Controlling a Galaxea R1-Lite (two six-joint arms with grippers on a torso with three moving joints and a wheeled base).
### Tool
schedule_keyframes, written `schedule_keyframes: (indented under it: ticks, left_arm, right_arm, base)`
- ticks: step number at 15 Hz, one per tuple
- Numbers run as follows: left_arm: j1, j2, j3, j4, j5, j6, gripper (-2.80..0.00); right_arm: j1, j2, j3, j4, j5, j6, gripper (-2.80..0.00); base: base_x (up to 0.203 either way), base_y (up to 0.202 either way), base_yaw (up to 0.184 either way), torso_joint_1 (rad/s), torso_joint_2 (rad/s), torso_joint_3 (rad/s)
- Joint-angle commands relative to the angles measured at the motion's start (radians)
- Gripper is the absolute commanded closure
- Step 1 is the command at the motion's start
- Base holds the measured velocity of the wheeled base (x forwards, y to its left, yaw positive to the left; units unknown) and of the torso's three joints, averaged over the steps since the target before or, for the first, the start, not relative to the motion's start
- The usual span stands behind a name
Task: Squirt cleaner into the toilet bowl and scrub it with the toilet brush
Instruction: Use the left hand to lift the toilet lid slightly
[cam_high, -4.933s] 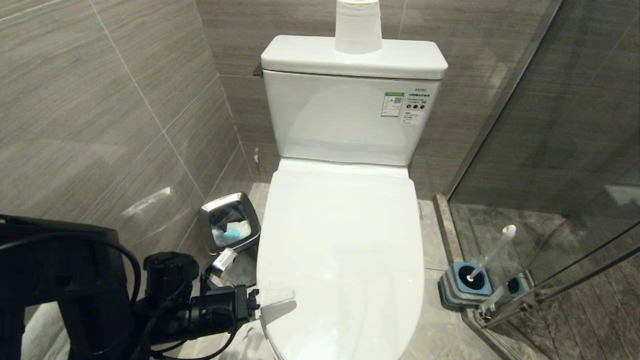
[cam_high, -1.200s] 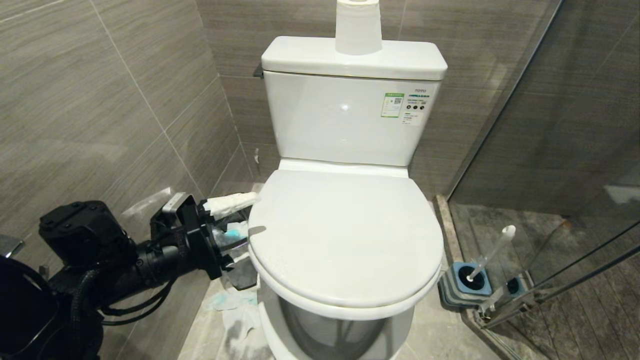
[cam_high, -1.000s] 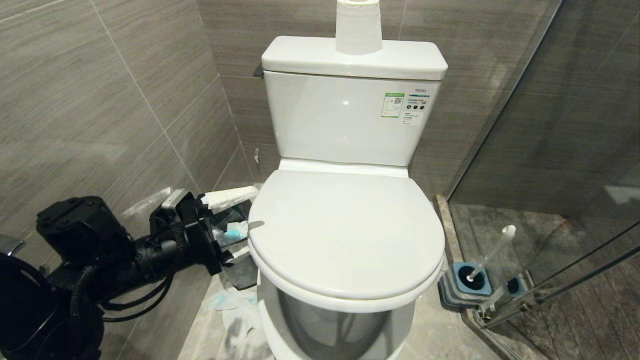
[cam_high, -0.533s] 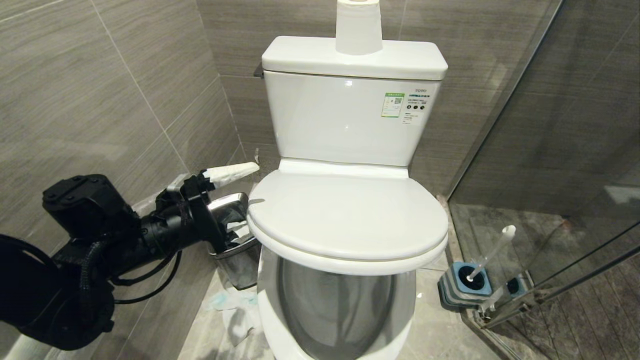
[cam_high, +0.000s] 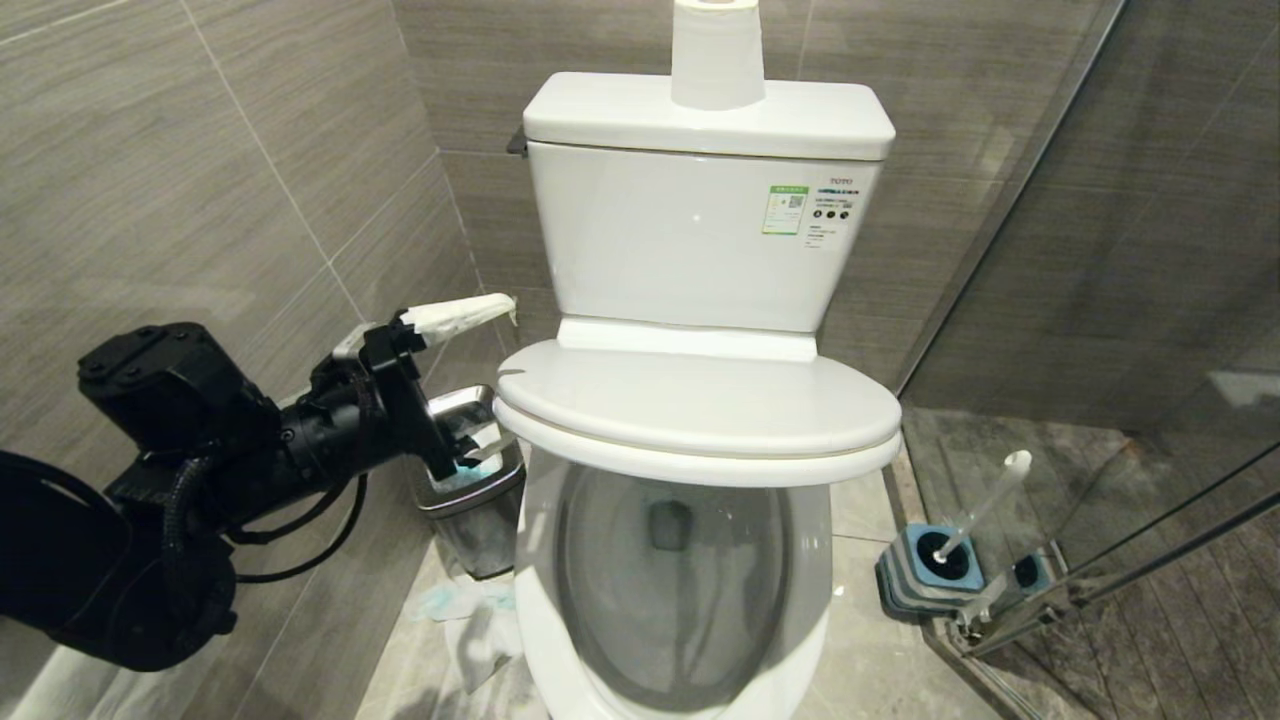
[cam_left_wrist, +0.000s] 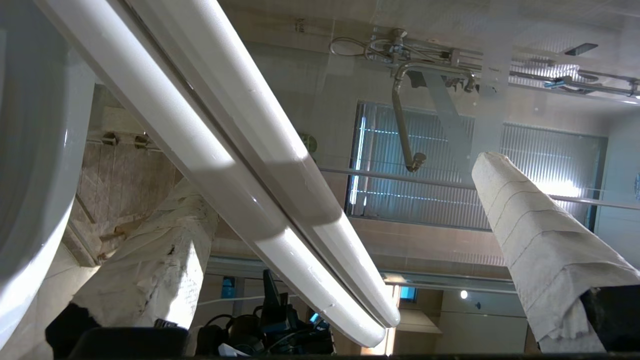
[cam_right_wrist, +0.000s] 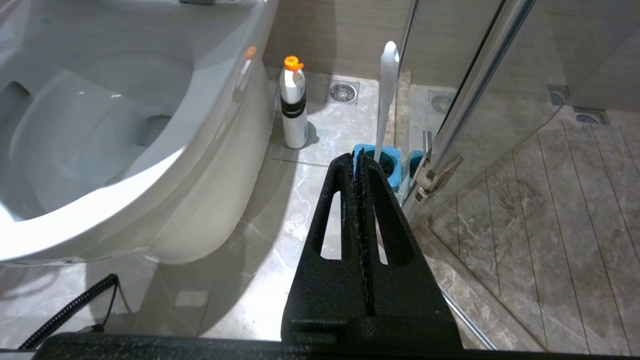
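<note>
1. The left pincer (cam_high: 470, 390) is reaching in beside the left edge of the raised seat and lid (cam_high: 700, 410), its paper-wrapped fingers (cam_high: 460, 313) spread wide; the upper one is standing above the lid's edge and the lower one below the seat.
2. In the left wrist view the seat and lid are passing as two white bands between the two wrapped fingers (cam_left_wrist: 540, 250), the lower finger lying close under the seat; whether either is touching cannot be told.
3. The seat and lid are lying partway up, tilting toward the tank (cam_high: 700, 230), and the toilet bowl (cam_high: 540, 600) is showing open beneath them.
4. The toilet brush (cam_high: 985, 505) is leaning in its blue-and-grey holder (cam_high: 925, 575) on the floor at the right of the bowl, by the glass shower door (cam_high: 1100, 300).
5. The right pincer (cam_right_wrist: 361, 160) is hanging clenched and empty above the floor, near the brush handle (cam_right_wrist: 386, 100).
6. A white bottle with an orange cap (cam_right_wrist: 293, 107) is standing on the floor beside the bowl.
7. A steel waste bin (cam_high: 475, 490) is sitting behind the left pincer, and a paper roll (cam_high: 717, 50) is standing on the tank.
</note>
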Motion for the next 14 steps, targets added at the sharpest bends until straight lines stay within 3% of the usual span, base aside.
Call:
schedule_keyframes:
  ticks: [1, 14]
  left_arm:
    - [0.0, -0.002, -0.023, 0.013, 0.003, -0.012, -2.8]
    - [-0.018, 0.004, -0.204, 0.118, 0.003, -0.04, -2.8]
  right_arm:
    - [0.0, 0.002, 0.0, -0.001, 0.0, 0.001, 0.0]
    - [0.0, 0.002, 0.0, -0.001, 0.0, 0.001, 0.0]
  base:
    - [0.0, 0.0, 0.0, 0.0, 0.0, 0.0]
    - [0.0, 0.0, 0.0, 0.0, 0.0, 0.0]
